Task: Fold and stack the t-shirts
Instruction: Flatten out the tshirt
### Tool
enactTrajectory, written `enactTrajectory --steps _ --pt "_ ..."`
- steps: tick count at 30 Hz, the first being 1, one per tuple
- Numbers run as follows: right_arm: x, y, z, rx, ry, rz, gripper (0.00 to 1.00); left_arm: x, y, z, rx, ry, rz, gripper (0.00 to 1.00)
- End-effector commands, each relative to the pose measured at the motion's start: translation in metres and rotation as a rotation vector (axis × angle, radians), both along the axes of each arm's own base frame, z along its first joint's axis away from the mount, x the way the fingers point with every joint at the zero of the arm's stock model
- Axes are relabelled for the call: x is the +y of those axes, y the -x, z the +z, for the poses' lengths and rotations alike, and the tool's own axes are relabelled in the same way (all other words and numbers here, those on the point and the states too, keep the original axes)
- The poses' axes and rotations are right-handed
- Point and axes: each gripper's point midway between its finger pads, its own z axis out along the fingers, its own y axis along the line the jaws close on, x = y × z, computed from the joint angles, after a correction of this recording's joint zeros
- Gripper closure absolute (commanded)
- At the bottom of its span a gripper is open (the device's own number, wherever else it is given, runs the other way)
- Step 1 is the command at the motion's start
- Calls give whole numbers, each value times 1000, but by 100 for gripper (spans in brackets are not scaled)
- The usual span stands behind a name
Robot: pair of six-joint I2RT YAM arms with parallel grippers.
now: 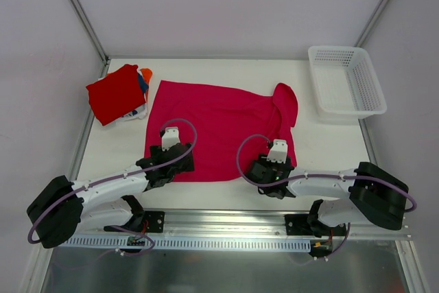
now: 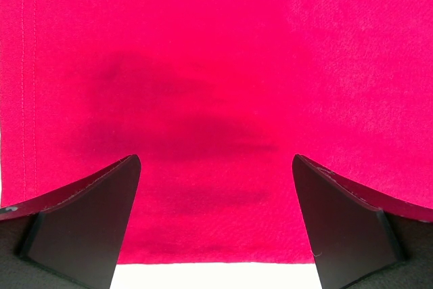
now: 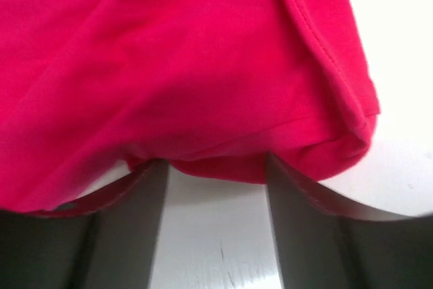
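A magenta-pink t-shirt [image 1: 219, 125] lies spread flat in the middle of the table, its right side folded over into a bunched strip [image 1: 285, 111]. My left gripper [image 1: 170, 161] is low over the shirt's near left hem. In the left wrist view it [image 2: 215, 158] is open wide, with flat pink cloth [image 2: 216, 65] between the fingers and the hem just behind them. My right gripper [image 1: 266, 169] is at the near right corner. In the right wrist view it [image 3: 215, 162] is open, its fingertips touching the folded pink edge [image 3: 223, 167], with nothing held.
A stack of folded shirts with a red one [image 1: 116, 92] on top sits at the back left, orange and blue edges [image 1: 145, 75] showing beneath. A white mesh basket [image 1: 346, 80] stands at the back right. Bare white table [image 1: 329, 145] lies right of the shirt.
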Motion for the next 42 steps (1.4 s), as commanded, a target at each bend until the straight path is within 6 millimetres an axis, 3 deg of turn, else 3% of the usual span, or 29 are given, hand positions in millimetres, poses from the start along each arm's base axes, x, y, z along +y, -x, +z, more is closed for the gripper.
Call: enactTrajectory --steps 1,5,8,16,21,25,31,36,42 --pt "-10 14 -24 105 15 58 41 -8 -8 13 -41 19 9 4" --pt "-9 15 -29 120 9 69 56 -8 -7 13 -44 22 8 4" --pt "-7 14 -30 129 18 73 79 -8 -6 13 -43 21 7 4" --pt "-2 14 -33 146 21 85 89 -8 -8 13 -45 12 7 4" --pt "4 18 -25 164 -17 112 99 -8 -8 13 -45 5 8 4" --pt "10 20 0 127 -42 127 100 -8 -7 12 -44 1 5 4" --pt "-2 29 49 41 -17 130 100 -9 -7 13 -49 4 3 4" --pt "-18 39 87 -1 -6 113 100 -9 -6 13 -49 6 0 4" --pt "-42 48 116 -26 51 85 100 -9 -7 14 -54 9 2 4"
